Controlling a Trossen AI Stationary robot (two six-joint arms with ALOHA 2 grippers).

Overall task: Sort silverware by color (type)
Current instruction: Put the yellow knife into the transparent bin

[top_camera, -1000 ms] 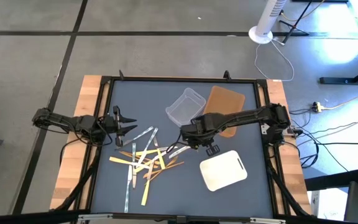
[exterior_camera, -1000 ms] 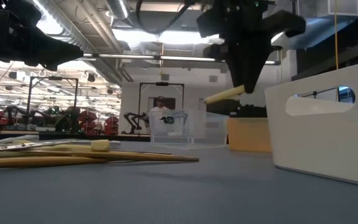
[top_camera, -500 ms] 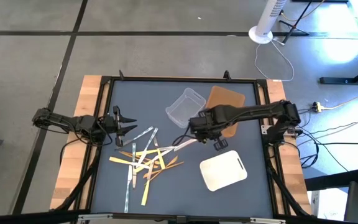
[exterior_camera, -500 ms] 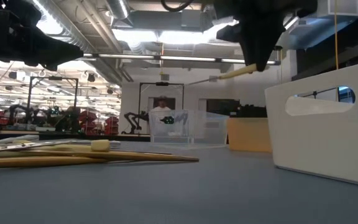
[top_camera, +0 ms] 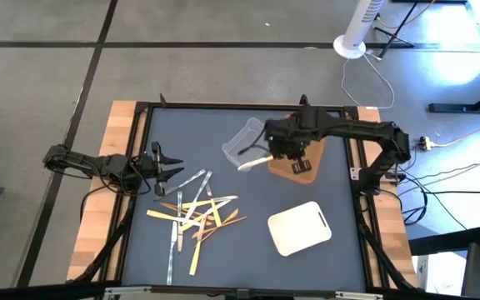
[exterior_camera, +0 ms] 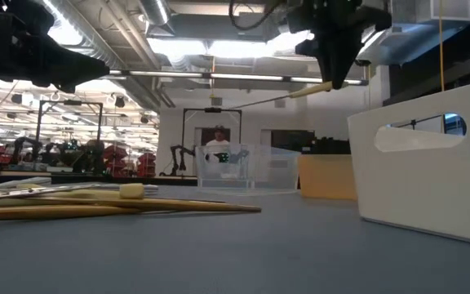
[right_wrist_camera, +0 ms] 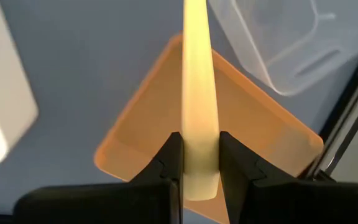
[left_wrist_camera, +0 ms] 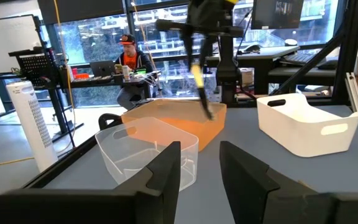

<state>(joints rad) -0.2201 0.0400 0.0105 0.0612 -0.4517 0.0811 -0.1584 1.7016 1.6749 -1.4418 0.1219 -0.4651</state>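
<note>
Pale yellow utensil (right_wrist_camera: 194, 93) sits clenched in my right gripper (top_camera: 280, 156), above the brown tray (top_camera: 305, 132); my left gripper (top_camera: 163, 162), fingers parted and empty, waits well away.

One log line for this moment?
right claw: shut on pale yellow utensil, over brown tray | left claw: open, waiting at table's left

Open table (top_camera: 248, 242) between utensil pile (top_camera: 194, 215) and white tray (top_camera: 299, 227).
</note>
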